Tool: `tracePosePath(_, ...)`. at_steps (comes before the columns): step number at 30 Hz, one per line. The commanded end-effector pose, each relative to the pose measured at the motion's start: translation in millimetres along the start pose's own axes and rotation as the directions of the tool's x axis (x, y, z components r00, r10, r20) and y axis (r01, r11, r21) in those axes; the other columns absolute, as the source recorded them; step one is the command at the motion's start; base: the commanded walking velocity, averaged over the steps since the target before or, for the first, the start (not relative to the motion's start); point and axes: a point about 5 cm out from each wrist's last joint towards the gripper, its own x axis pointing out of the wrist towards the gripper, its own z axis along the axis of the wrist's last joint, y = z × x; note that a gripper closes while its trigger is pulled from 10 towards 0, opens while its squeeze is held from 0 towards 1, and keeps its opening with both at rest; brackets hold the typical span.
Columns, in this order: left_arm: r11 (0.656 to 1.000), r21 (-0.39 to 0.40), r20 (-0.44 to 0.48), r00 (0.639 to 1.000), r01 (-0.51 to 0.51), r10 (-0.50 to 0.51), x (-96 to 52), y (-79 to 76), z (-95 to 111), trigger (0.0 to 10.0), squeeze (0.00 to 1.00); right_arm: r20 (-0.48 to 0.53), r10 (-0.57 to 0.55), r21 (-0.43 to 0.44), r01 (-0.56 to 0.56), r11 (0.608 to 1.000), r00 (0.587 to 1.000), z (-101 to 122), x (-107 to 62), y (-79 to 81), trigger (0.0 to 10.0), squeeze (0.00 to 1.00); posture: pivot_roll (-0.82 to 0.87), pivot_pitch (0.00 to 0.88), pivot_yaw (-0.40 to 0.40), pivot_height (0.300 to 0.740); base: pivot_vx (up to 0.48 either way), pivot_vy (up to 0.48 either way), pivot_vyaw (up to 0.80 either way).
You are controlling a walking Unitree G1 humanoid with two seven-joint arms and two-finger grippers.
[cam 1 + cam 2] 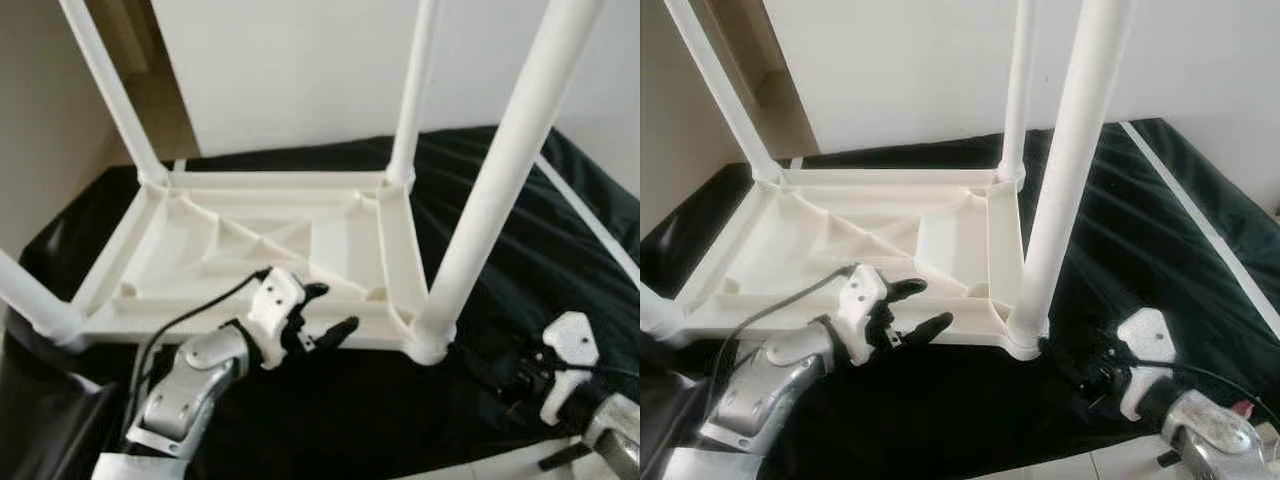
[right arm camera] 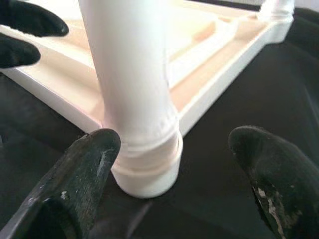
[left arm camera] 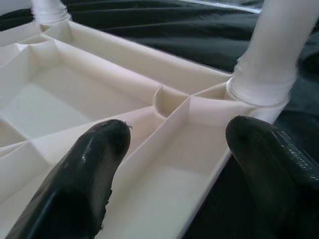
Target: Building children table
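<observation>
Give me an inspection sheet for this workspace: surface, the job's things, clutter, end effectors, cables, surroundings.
Surface: black cloth spread under the work.
Job's things: white table top lying upside down, legs standing up at its corners; near leg seated in its socket.
Clutter: nothing seen.
End effectors: left end effector open over the table top's near edge; right end effector open, fingers just short of the near leg's base.
Cables: black cable along the left arm.
Surroundings: white wall behind.
</observation>
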Motion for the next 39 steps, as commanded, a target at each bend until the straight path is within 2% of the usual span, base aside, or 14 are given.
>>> tracePosePath(1, 0.979, 0.011, -0.019, 0.979, 0.203, -0.203, 0.1, -12.7, -1.8, 10.0, 0.00, 0.008, 0.055, -0.006, -0.055, 0.998, 0.998, 3.9, 7.3, 4.3, 10.0, 0.00, -0.06, 0.034, 0.030, 0.740, 0.000, 0.000, 0.00)
tracePosePath(3, 0.977, 0.012, -0.019, 0.977, 0.214, -0.214, 0.1, -15.3, -2.1, 10.0, 0.00, 0.032, 0.111, -0.023, -0.110, 0.994, 0.993, 10.0, 21.6, 8.1, 10.0, 0.00, -0.05, 0.038, 0.022, 0.740, 0.000, 0.000, 0.00)
tracePosePath(4, 0.977, 0.012, -0.019, 0.977, 0.214, -0.214, 0.1, -15.3, -2.1, 10.0, 0.00, 0.032, 0.111, -0.023, -0.110, 0.994, 0.993, 10.0, 21.6, 8.1, 10.0, 0.00, -0.05, 0.038, 0.022, 0.740, 0.000, 0.000, 0.00)
tracePosePath(6, 0.975, 0.020, -0.023, 0.975, 0.221, -0.221, 3.4, -21.4, -3.9, 10.0, 0.00, 0.076, 0.130, -0.053, -0.127, 0.991, 0.989, 18.1, 42.3, 10.2, 10.0, 0.00, -0.04, 0.038, 0.010, 0.740, 0.000, 0.000, 0.00)
tracePosePath(7, 0.975, 0.020, -0.023, 0.975, 0.221, -0.221, 3.4, -21.4, -3.9, 10.0, 0.00, 0.076, 0.130, -0.053, -0.127, 0.991, 0.989, 18.1, 42.3, 10.2, 10.0, 0.00, -0.04, 0.038, 0.010, 0.740, 0.000, 0.000, 0.00)
tracePosePath(9, 0.976, 0.026, -0.016, 0.976, 0.218, -0.218, 5.0, -23.9, -3.1, 10.0, 0.00, 0.102, 0.134, -0.062, -0.128, 0.990, 0.986, 23.2, 56.4, 12.2, 10.0, 0.00, -0.04, 0.038, -0.003, 0.740, 0.000, 0.000, 0.00)
tracePosePath(15, 0.979, 0.012, 0.008, 0.979, 0.202, -0.203, 10.6, -27.2, 0.9, 10.0, 0.00, 0.107, 0.177, -0.069, -0.171, 0.983, 0.978, 26.8, 77.0, 17.4, 10.0, 0.00, -0.02, 0.033, -0.021, 0.740, 0.000, 0.000, 0.00)
tracePosePath(18, 0.981, 0.013, 0.017, 0.981, 0.193, -0.193, 12.1, -28.7, 2.3, 10.0, 0.00, 0.088, 0.202, -0.079, -0.195, 0.978, 0.975, 23.9, 79.4, 17.9, 10.0, 0.00, -0.02, 0.032, -0.027, 0.740, 0.000, 0.000, 0.00)
tracePosePath(19, 0.983, 0.015, 0.019, 0.983, 0.184, -0.185, 12.7, -28.8, 2.3, 10.0, 0.00, 0.077, 0.200, -0.078, -0.194, 0.978, 0.977, 21.6, 78.8, 15.1, 5.1, 0.00, -0.01, 0.032, -0.030, 0.740, 0.000, 0.000, 0.00)
tracePosePath(20, 0.984, 0.016, 0.019, 0.984, 0.179, -0.179, 12.9, -28.7, 2.2, 10.0, 0.00, 0.071, 0.196, -0.077, -0.190, 0.979, 0.978, 20.3, 78.3, 13.1, 5.1, 0.00, -0.01, 0.032, -0.030, 0.740, 0.000, 0.000, 0.00)
tracePosePath(21, 0.984, 0.017, 0.020, 0.984, 0.179, -0.180, 12.9, -28.7, 2.2, 10.0, 0.00, 0.063, 0.193, -0.075, -0.189, 0.979, 0.979, 18.4, 78.1, 11.3, 0.0, 0.00, 0.00, 0.032, -0.033, 0.740, 0.000, 0.000, 0.00)
tracePosePath(33, 0.991, 0.044, 0.058, 0.990, 0.130, -0.132, 18.9, -24.1, 8.1, 10.0, 0.00, -0.015, 0.142, -0.051, -0.143, 0.988, 0.990, 0.9, 74.7, 4.4, 0.0, 0.00, -0.01, 0.038, -0.042, 0.740, 0.000, 0.000, 0.00)
tracePosePath(34, 0.994, 0.040, 0.073, 0.991, 0.106, -0.109, 22.5, -22.1, 10.2, 10.0, 0.00, -0.016, 0.105, -0.035, -0.106, 0.994, 0.994, 1.1, 74.2, 1.0, 10.0, 0.00, -0.01, 0.042, -0.042, 0.740, 0.000, 0.000, 0.00)
tracePosePath(39, 0.999, 0.025, 0.115, 0.992, 0.047, -0.049, 29.5, -18.1, 16.5, 10.0, 0.00, 0.006, 0.003, -0.014, -0.003, 1.000, 1.000, 4.5, 72.9, -5.0, 10.0, 0.00, -0.01, 0.049, -0.043, 0.740, 0.000, 0.000, 0.00)
